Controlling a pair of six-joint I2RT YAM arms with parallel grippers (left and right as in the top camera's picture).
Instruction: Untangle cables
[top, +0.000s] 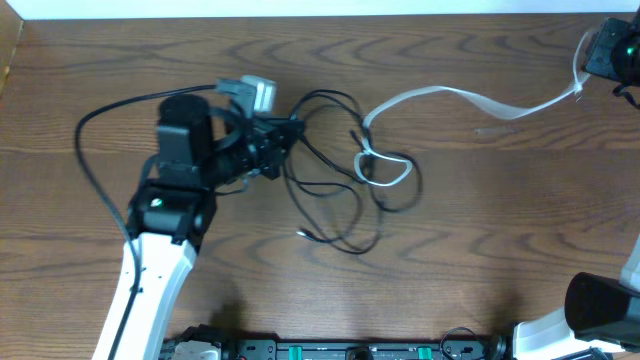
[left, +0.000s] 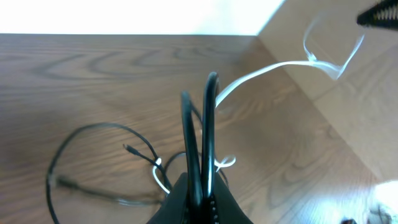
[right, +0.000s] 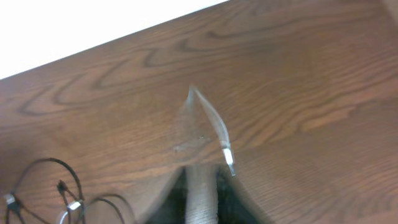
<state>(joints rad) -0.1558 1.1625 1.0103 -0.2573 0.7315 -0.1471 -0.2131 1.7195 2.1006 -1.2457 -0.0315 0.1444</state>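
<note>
While right tool (top: 592, 60) pinches white cable (top: 450, 95), left tool (top: 288, 135) clamps tangled black cables (left: 209, 124).

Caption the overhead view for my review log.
Left gripper pinches the black cables while the right gripper holds the white cable stretched above the wooden table.

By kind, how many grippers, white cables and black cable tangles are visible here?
grippers: 2, the left gripper and the right gripper
white cable: 1
black cable tangle: 1, its strands not countable
total: 4
</note>
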